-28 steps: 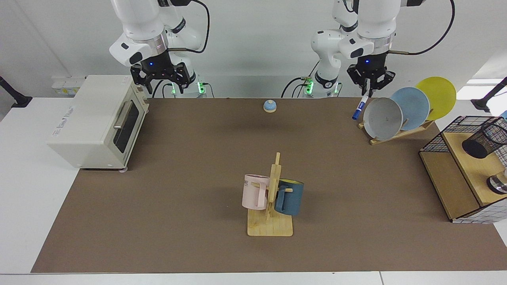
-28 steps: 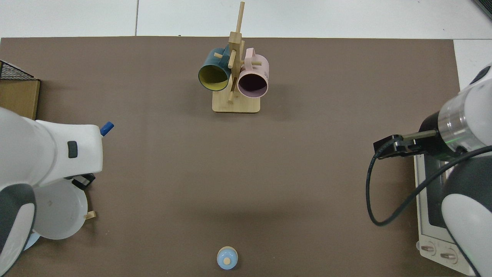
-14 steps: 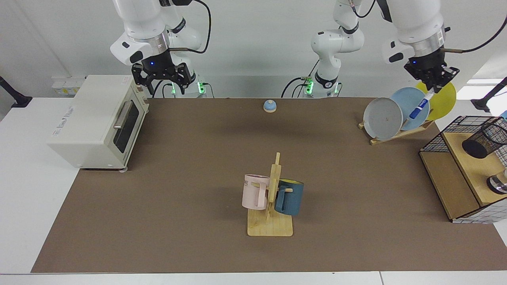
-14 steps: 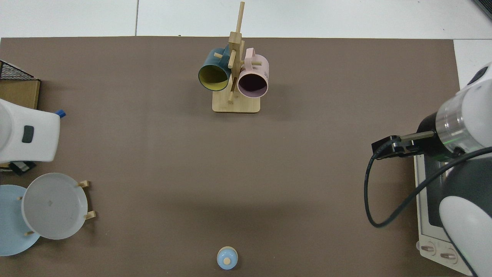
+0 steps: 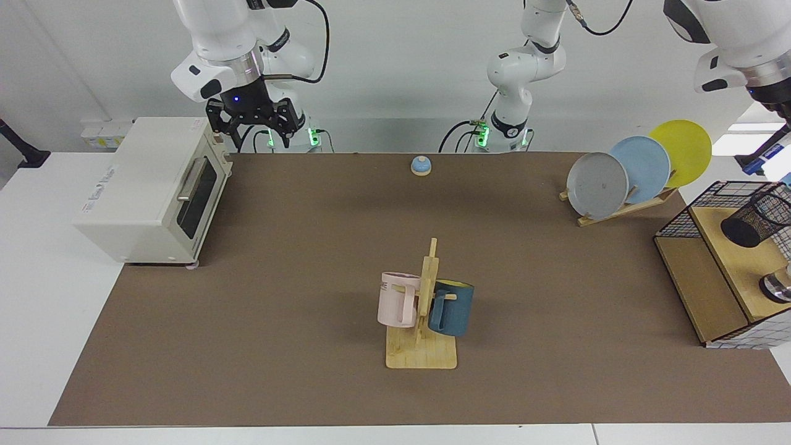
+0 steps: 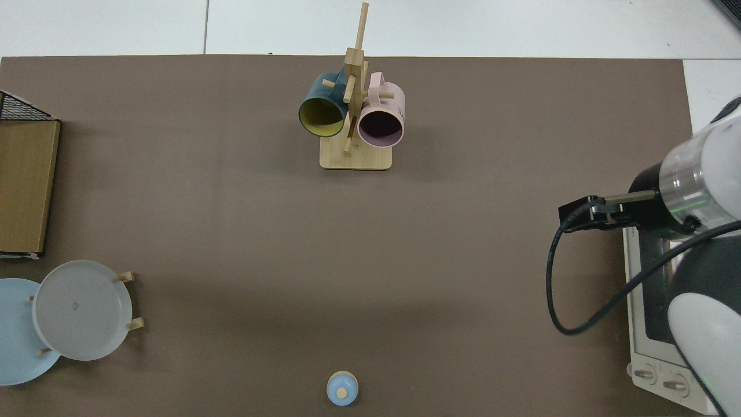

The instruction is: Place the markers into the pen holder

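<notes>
Marker: only a short blue end and a bit of white barrel show, at the far right of the facing view. It is off the table, in the air beyond the table's end on the left arm's side. It crosses a dark stand there, so its outline is uncertain. The top view does not show it.
Marker and pen holder: the blue end hangs above the holder and toward the table's far edge, well apart from its rim. Nothing is in the holder.
Pen holder's place: on the upper wooden shelf of the wire basket, which sits at that same end of the table.
Progress: the marker is lifted and carried most of the way. It has yet to be brought over the holder's mouth, lowered in and let go.
Left gripper: cut off by the picture's edge, just above the marker's visible part. The marker hangs from it, blue end down and slanted. The grip is closed on it, but I cannot tell where the barrel sits in it.
Right gripper: jaws spread and empty. It waits over the far corner of the table at the other end, above the toaster oven.
Next move: needs the slanted marker lined up with a narrow mouth.
</notes>
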You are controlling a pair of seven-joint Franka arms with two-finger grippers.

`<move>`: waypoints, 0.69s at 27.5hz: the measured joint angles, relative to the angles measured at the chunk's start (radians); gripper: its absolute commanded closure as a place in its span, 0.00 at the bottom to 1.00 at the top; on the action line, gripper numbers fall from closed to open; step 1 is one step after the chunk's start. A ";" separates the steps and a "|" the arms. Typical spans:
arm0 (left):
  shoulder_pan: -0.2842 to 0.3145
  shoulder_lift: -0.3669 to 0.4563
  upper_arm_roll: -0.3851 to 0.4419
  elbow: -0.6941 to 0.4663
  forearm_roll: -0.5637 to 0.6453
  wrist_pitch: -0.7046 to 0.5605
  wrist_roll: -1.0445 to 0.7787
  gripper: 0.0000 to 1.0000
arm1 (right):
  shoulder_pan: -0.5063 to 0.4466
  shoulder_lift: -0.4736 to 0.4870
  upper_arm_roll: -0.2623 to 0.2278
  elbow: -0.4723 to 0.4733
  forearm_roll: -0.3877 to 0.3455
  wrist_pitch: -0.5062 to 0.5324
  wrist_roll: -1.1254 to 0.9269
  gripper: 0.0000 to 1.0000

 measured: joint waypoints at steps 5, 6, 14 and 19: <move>0.051 0.015 0.000 0.000 0.044 0.039 0.090 1.00 | -0.003 0.000 0.000 0.000 0.001 0.001 0.000 0.01; 0.056 0.020 0.000 0.000 0.054 0.042 0.099 1.00 | -0.003 0.000 0.000 0.000 0.001 0.001 0.000 0.01; 0.078 0.075 -0.002 0.000 0.152 0.061 0.124 1.00 | -0.003 0.000 0.000 0.000 0.002 0.001 0.000 0.01; 0.117 0.094 -0.002 0.000 0.172 0.121 0.128 1.00 | -0.003 0.000 0.000 0.000 0.002 0.001 0.000 0.01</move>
